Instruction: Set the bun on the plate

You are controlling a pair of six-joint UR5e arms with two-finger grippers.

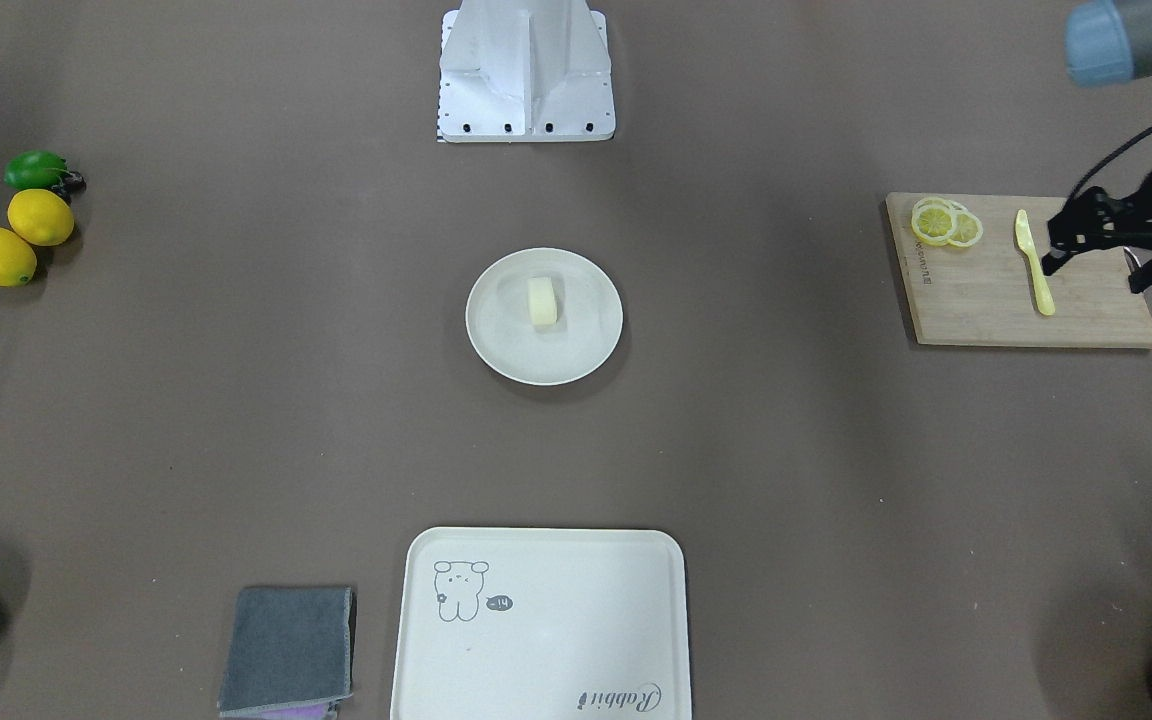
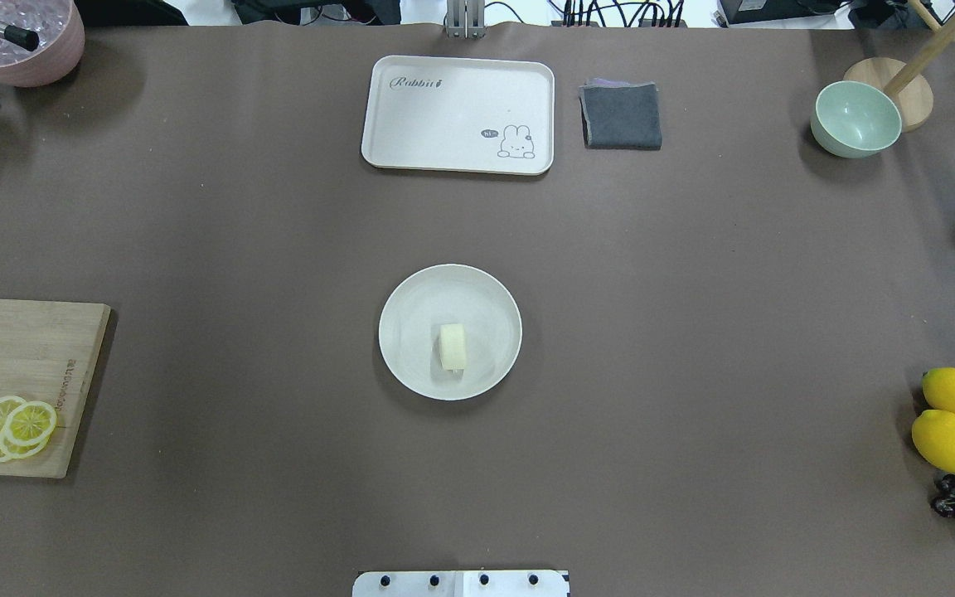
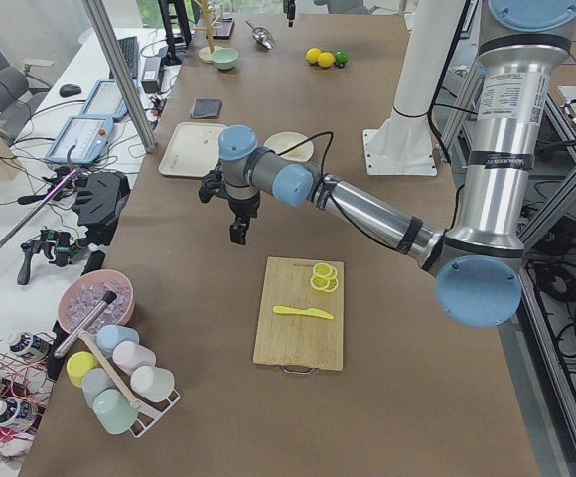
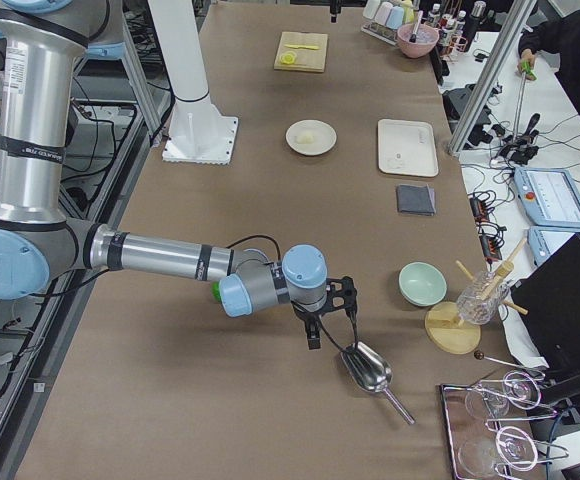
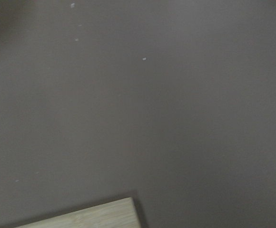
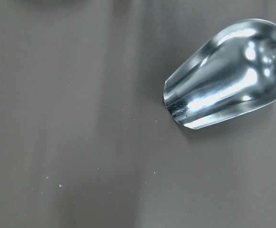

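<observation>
Left arm (image 3: 367, 214) outstretched, bun (image 1: 543, 301) on plate (image 1: 496, 340)

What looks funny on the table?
Nothing: the bun lies flat on the plate. Nothing looks spilled or broken.

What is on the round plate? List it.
Only the bun lies on the plate, near its middle. The rest of the plate is bare. The patch beneath the bun is covered.
</observation>
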